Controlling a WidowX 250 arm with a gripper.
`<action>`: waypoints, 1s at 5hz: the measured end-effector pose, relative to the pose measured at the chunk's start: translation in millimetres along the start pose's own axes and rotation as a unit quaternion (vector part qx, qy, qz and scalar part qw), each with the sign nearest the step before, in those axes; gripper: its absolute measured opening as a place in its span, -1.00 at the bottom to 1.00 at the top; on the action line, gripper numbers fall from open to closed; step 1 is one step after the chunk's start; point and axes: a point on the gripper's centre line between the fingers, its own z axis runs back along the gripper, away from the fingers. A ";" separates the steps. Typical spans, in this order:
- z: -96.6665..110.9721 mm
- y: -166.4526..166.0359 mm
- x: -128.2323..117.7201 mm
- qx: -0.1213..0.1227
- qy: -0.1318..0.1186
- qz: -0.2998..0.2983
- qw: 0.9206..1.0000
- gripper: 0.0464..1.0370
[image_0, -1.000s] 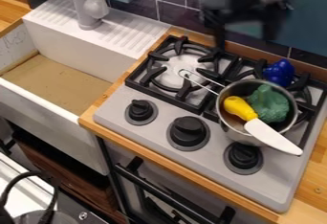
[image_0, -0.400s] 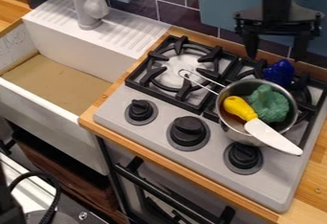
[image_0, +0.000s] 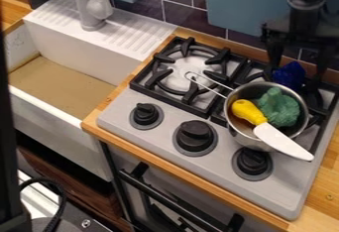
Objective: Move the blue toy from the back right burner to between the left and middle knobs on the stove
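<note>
Plainly, the jaws stand apart, and the blue toy point(image_0: 288, 75) shows between their tips, the steel pot point(image_0: 239, 137) just in front.

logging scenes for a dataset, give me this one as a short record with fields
gripper: gripper at stove's back right, jaws apart
nearest_thing: blue toy, by the jaws; contact unclear
pot: metal pot on stove's right side
pot_contents: green broccoli, knife's yellow handle
knife_blade: white, overhanging pot's rim
left_of_stove: sink
</note>
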 end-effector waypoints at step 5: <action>-22.2 0.9 -7.3 0.041 -0.002 0.024 0.999 0.82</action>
